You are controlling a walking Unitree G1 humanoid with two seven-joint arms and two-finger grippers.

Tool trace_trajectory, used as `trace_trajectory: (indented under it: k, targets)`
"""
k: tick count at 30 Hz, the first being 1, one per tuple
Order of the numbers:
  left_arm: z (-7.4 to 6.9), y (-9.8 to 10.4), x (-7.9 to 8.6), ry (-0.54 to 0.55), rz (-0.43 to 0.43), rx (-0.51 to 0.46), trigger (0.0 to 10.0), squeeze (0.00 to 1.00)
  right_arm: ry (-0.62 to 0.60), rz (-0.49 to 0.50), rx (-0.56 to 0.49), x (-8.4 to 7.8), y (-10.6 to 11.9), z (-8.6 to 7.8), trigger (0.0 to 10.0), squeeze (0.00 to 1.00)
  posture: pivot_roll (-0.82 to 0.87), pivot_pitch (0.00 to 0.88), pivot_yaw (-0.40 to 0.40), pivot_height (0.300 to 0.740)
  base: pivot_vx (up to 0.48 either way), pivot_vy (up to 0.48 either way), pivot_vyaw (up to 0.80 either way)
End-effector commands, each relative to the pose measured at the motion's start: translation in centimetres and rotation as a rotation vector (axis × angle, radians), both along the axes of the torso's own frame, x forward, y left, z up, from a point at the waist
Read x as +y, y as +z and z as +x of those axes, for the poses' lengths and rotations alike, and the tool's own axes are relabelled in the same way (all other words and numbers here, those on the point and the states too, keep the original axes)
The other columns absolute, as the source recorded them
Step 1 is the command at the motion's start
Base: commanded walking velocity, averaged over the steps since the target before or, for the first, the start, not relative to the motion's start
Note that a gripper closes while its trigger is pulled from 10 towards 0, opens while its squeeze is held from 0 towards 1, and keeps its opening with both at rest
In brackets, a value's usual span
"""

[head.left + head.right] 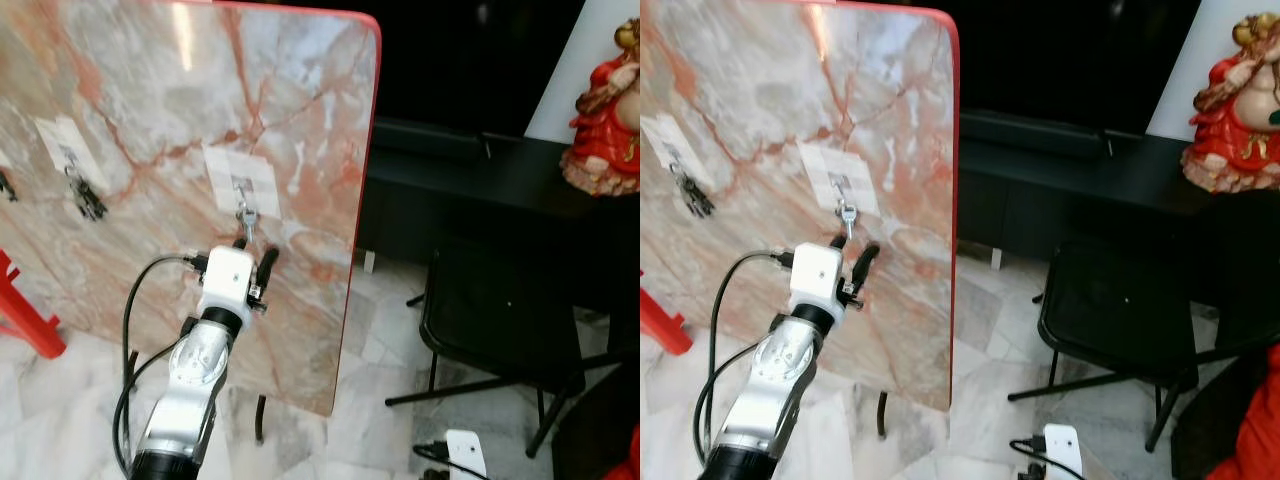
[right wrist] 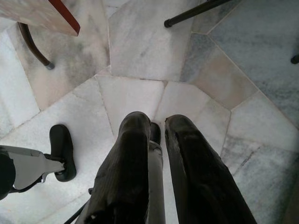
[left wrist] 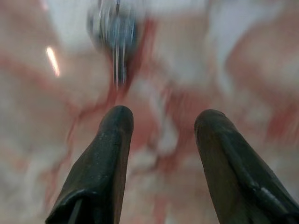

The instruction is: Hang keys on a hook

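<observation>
The keys (image 1: 245,218) hang on the hook (image 1: 243,187) of a white pad toward the right side of the upright marble board (image 1: 150,120), at twelve o'clock from the left hand (image 1: 254,257), whose fingers are spread and empty just below them. They look light, rigid and slippery, apt to swing; the ring near the hook seems the surest hold. A second bunch (image 1: 88,198) hangs at ten o'clock. The right hand (image 2: 156,128) hangs over the floor, fingers nearly together, gripping nothing. No containers are visible.

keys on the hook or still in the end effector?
On the hook. The keys hang from the rightmost hook on the marble board; the left end effector sits just below, fingers apart and empty.
</observation>
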State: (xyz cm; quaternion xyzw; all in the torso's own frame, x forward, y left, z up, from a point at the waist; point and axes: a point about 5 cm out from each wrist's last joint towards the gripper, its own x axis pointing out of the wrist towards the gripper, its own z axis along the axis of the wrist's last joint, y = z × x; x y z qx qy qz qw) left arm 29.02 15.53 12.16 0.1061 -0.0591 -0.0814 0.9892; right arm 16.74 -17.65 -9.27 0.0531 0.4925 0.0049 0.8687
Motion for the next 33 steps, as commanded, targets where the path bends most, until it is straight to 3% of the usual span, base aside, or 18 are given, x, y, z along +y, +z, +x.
trace_trajectory:
  k: [1, 2, 3, 5, 8, 9, 10, 12, 13, 15, 16, 17, 20, 22, 25, 27, 29, 33]
  targets:
    - [0.0, 0.2, 0.2, 0.004, 0.01, -0.003, 10.0, 0.96, 0.001, 0.002, -0.003, 0.1, 0.1, 0.2, 10.0, 0.0, 0.04, 0.022, -0.024, 0.74, 0.0, 0.0, 0.0]
    - [-0.3, -0.1, 0.7, 0.016, 0.013, 0.011, 10.0, 0.36, 0.0, 0.003, -0.003, 0.0, 0.1, 0.2, 10.0, 0.0, 0.04, 0.033, -0.023, 0.74, 0.0, 0.0, 0.0]
    - [-0.7, -0.9, 1.4, 0.039, 0.011, 0.041, 10.0, 0.0, 0.001, 0.002, -0.003, 0.0, 0.1, 0.2, 10.0, 0.0, 0.04, 0.033, -0.023, 0.74, 0.0, 0.0, 0.0]
    - [-0.8, -1.5, 1.9, 0.051, 0.009, 0.065, 10.0, 0.0, 0.001, 0.002, -0.003, 0.0, 0.1, 0.2, 10.0, 0.0, 0.04, 0.033, -0.023, 0.74, 0.0, 0.0, 0.0]
    - [-1.2, -3.9, 3.1, 0.093, -0.019, 0.167, 10.0, 0.0, 0.003, 0.002, -0.003, 0.0, 0.1, 0.2, 10.0, 0.0, 0.04, 0.037, -0.024, 0.74, 0.0, 0.0, 0.0]
    - [-1.6, -5.8, 4.0, 0.139, -0.036, 0.241, 10.0, 0.0, 0.002, 0.002, -0.004, 0.0, 0.1, 0.2, 10.0, 0.0, 0.04, 0.035, -0.022, 0.74, 0.0, 0.0, 0.0]
    - [-1.6, -5.8, 4.0, 0.139, -0.036, 0.241, 10.0, 0.0, 0.002, 0.002, -0.004, 0.0, 0.1, 0.2, 10.0, 0.0, 0.04, 0.035, -0.022, 0.74, 0.0, 0.0, 0.0]
    - [-2.5, -8.8, 5.3, 0.197, -0.06, 0.364, 10.0, 0.0, -0.001, 0.002, -0.004, 0.0, 0.1, 0.2, 10.0, 0.0, 0.04, 0.035, -0.022, 0.74, 0.0, 0.0, 0.0]
    - [-2.5, -8.8, 5.3, 0.197, -0.06, 0.364, 10.0, 0.0, -0.001, 0.002, -0.004, 0.0, 0.1, 0.2, 10.0, 0.0, 0.04, 0.035, -0.022, 0.74, 0.0, 0.0, 0.0]
    - [-4.2, -12.2, 6.8, 0.279, -0.112, 0.522, 10.0, 0.0, -0.002, 0.0, -0.004, 0.0, 0.1, 0.2, 10.0, 0.0, 0.04, 0.035, -0.022, 0.74, 0.0, 0.0, 0.0]
    - [-4.2, -12.2, 6.8, 0.279, -0.112, 0.522, 10.0, 0.0, -0.002, 0.0, -0.004, 0.0, 0.1, 0.2, 10.0, 0.0, 0.04, 0.035, -0.022, 0.74, 0.0, 0.0, 0.0]
    - [-5.4, -13.8, 7.5, 0.326, -0.102, 0.601, 10.0, 0.0, -0.004, 0.0, -0.004, 0.0, 0.1, 0.2, 10.0, 0.0, 0.03, 0.024, -0.02, 0.74, 0.0, 0.0, 0.0]
    - [-7.0, -15.6, 8.2, 0.369, -0.096, 0.697, 10.0, 0.0, -0.003, -0.003, -0.003, 0.0, 0.1, 0.2, 10.0, 0.0, 0.03, 0.022, -0.02, 0.74, 0.0, 0.0, 0.0]
    - [-9.6, -17.8, 8.6, 0.403, -0.062, 0.831, 10.0, 0.0, -0.003, -0.005, -0.001, -0.1, 0.1, 0.2, 10.0, 0.0, 0.03, 0.014, -0.019, 0.74, 0.0, 0.0, 0.0]
    - [-11.7, -19.3, 8.7, 0.43, -0.05, 0.928, 10.0, 0.0, -0.002, -0.007, 0.001, -0.1, 0.1, 0.1, 10.0, 0.0, 0.03, 0.014, -0.019, 0.74, 0.0, 0.0, 0.0]
    - [-12.0, -19.5, 8.7, 0.435, -0.053, 0.945, 10.0, 0.0, -0.001, -0.007, 0.001, -0.1, 0.1, 0.1, 10.0, 0.0, 0.03, 0.014, -0.019, 0.74, 0.0, 0.0, 0.0]
    - [-13.6, -20.5, 8.3, 0.437, -0.048, 1.023, 10.0, 0.0, 0.001, -0.009, 0.003, -0.1, 0.0, 0.1, 10.0, 0.0, 0.03, 0.0, -0.021, 0.74, 0.0, 0.0, 0.0]
    - [-13.9, -20.7, 8.2, 0.448, -0.057, 1.034, 10.0, 0.0, 0.003, -0.013, 0.004, -0.1, 0.0, 0.0, 10.0, 0.0, 0.03, 0.0, -0.021, 0.74, 0.0, 0.347, 0.0]
